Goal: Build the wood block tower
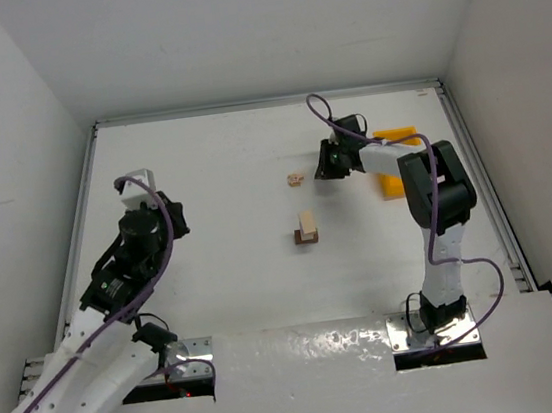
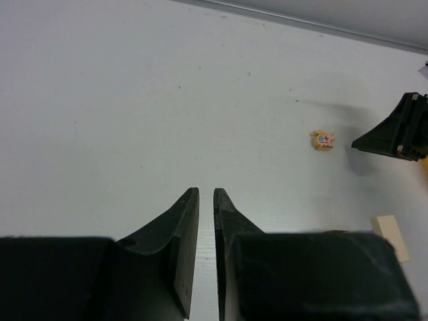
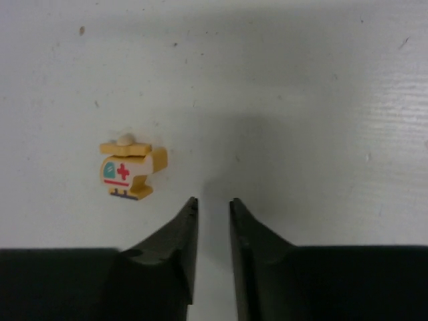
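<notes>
**Two stacked, one loose, nothing gripped**

Top view: tan block (image 1: 306,222) sits on dark brown block (image 1: 306,237) in the middle of the desk (image 1: 222,173). Helicopter block (image 1: 295,179) lies just beyond them on the far side, apart. The right arm (image 1: 436,197) reaches toward it and covers most of the yellow bin (image 1: 395,135), so the bin's contents are hidden. No purple piece shows.

Left wrist: left pincer (image 2: 206,192) is nearly closed, a thin slit with nothing in it, over bare desk. The tan block is half cut off behind its body at lower right.

Right wrist: right pincer (image 3: 212,202) is also nearly closed and empty. The helicopter block is just left of its tips, not between them. It looks like light, stiff, tiny wood, its paint likely slick. Best hold is probably across the flat body sides, below the rotor knob. The picture is soft and the edges unclear.
</notes>
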Robot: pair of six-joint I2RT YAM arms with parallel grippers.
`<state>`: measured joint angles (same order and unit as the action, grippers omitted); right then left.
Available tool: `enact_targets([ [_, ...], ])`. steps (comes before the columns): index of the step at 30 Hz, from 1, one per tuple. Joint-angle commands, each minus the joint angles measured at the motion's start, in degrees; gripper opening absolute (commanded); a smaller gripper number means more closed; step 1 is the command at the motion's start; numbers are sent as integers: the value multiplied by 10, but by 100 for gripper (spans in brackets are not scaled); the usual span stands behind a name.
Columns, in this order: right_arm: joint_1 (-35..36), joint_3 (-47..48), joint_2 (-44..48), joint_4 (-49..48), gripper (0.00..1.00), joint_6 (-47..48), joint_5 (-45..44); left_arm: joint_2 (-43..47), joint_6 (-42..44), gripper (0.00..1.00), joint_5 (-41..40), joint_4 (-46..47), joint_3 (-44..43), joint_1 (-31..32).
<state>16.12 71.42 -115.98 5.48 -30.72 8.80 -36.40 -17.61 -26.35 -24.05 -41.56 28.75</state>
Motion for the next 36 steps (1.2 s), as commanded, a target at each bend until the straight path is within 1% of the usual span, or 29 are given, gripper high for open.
enact_targets([
  [1,-1,34,-18,-51,28,-16,26,-46,-30,12,23,65,-40,-7],
  [3,-2,29,-28,-81,34,-19,44,-78,-43,12,32,86,-45,-7],
  [5,-2,35,-36,-89,37,-15,64,-98,-56,12,45,96,-55,-6],
  [7,-2,43,-49,-87,38,-19,65,-123,-63,12,50,107,-61,-6],
  [9,-2,43,-62,-99,41,-27,91,-141,-73,11,52,117,-63,-6],
  [13,-2,56,-84,-129,50,-48,131,-175,-86,11,60,141,-67,-6],
  [20,4,73,-103,-102,52,-37,128,-220,-92,11,78,158,-74,-5],
  [26,31,77,-98,-72,52,-9,105,-225,-92,11,86,168,-72,-5],
  [27,35,79,-98,-64,52,2,97,-224,-94,11,91,171,-65,-5],
  [29,46,88,-99,-37,56,16,88,-221,-104,11,102,187,-46,-5],
  [32,61,95,-94,-6,57,43,54,-224,-119,11,118,205,-24,-5],
  [33,64,92,-91,-8,57,43,52,-225,-129,11,124,208,-19,-5],
  [36,65,73,-81,-41,57,17,85,-234,-138,12,130,231,-8,5],
])
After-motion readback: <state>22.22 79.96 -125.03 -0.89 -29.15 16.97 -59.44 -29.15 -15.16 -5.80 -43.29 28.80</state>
